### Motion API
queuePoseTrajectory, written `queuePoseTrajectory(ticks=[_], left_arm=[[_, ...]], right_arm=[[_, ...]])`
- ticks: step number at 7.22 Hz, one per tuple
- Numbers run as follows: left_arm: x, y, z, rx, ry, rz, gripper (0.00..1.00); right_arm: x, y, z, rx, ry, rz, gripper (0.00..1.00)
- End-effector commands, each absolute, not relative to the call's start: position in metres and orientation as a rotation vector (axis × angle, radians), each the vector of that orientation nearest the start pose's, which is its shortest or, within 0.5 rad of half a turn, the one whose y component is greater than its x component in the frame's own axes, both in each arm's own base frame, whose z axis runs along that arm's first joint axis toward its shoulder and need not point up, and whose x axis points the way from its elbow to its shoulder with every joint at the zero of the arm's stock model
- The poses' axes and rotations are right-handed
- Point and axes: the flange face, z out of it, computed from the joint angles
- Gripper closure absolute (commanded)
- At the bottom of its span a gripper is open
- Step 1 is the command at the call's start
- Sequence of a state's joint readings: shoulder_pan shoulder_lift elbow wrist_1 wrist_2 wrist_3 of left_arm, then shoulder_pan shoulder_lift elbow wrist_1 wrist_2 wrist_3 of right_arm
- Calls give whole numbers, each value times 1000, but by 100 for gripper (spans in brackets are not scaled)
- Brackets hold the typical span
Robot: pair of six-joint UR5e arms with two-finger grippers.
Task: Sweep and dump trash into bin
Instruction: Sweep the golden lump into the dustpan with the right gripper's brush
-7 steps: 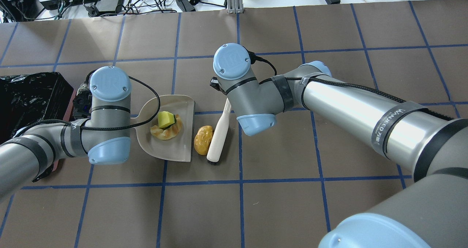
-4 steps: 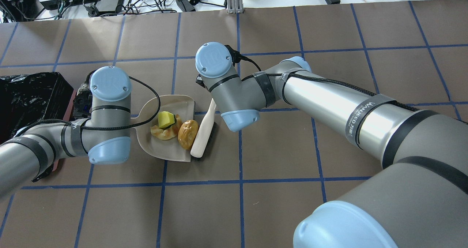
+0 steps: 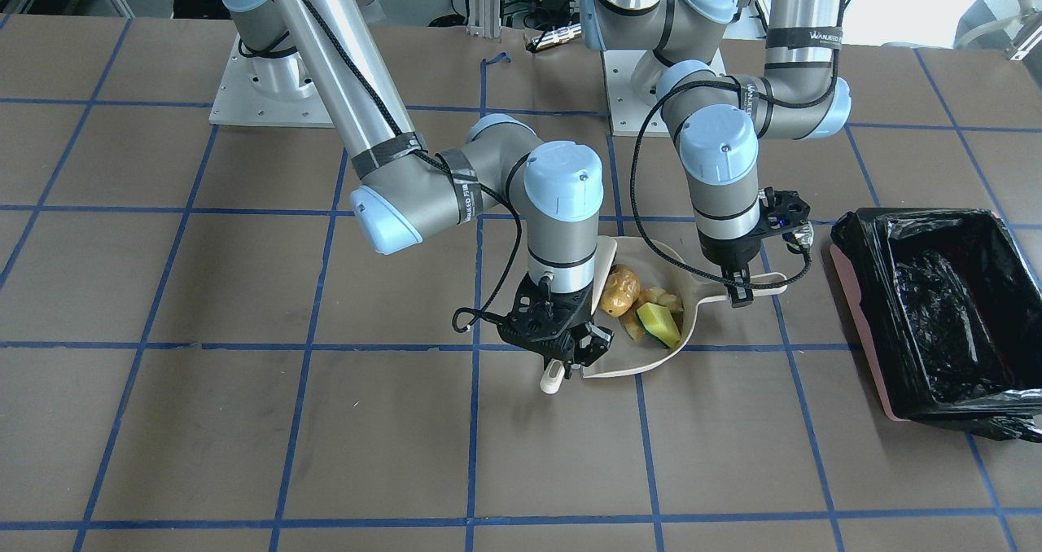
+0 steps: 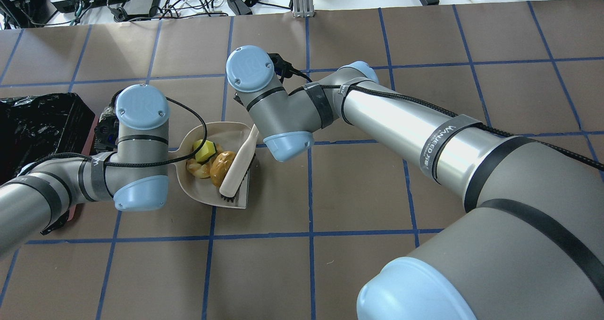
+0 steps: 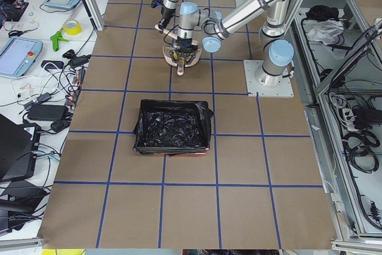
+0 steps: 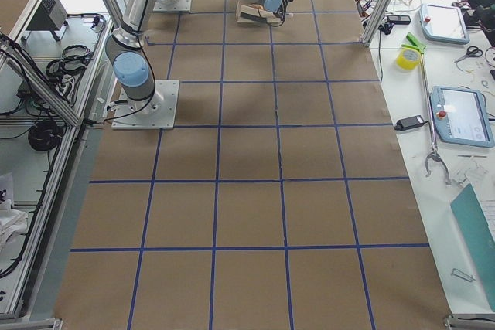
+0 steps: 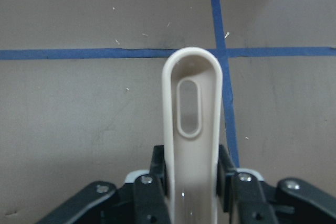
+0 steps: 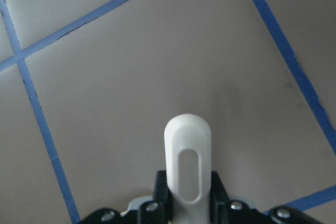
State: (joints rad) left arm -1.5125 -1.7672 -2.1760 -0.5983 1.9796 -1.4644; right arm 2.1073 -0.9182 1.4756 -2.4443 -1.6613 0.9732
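- The left gripper (image 7: 192, 163) is clenched on the flat beige handle of the dustpan (image 4: 198, 191); the wrist view shows a finger pressed to each side of the handle.
- The right gripper (image 8: 189, 187) is grasping the cream handle of the brush (image 4: 237, 166), with the rounded, slotted end of the handle sticking out past its fingers.
- The brush lies slanted across the open mouth of the dustpan, and its dark bristles sit on the pan's floor just inside the front edge.
- The trash is all inside the dustpan, crowded between the brush and the pan's curved back wall.
- The golden-brown lump (image 4: 222, 165) touches the side of the brush head.
- The croissant shape (image 4: 196, 169) lies just behind the lump, towards the handle.
- The yellow-green wedge (image 4: 204, 151) rests against the croissant shape and the lump.
- The dustpan sits flat on the desk (image 4: 358, 197), which is brown and crossed by blue tape lines.
- The bin (image 3: 863, 324), pink and lined with a crinkled black bag (image 3: 936, 308), stands on the desk on the robot's left.
- The bin lies beyond the handle end of the dustpan and does not touch it.
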Motion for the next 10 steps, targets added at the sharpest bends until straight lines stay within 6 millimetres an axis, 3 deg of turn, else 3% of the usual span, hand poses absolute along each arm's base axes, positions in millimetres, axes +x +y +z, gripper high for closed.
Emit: queuePoseTrajectory(ticks=[1, 6, 8, 10], left_arm=[[-66, -474, 225, -2028, 2052, -575, 100], [-66, -475, 222, -2030, 2050, -569, 100], [-67, -475, 222, -2032, 2053, -567, 100], [-67, -476, 222, -2035, 2057, -562, 100]], right_arm=[[487, -544, 224, 699, 2872, -421, 100], [468, -547, 237, 502, 2984, -426, 100], [460, -543, 225, 422, 3062, -439, 100], [462, -544, 227, 433, 3051, -447, 100]])
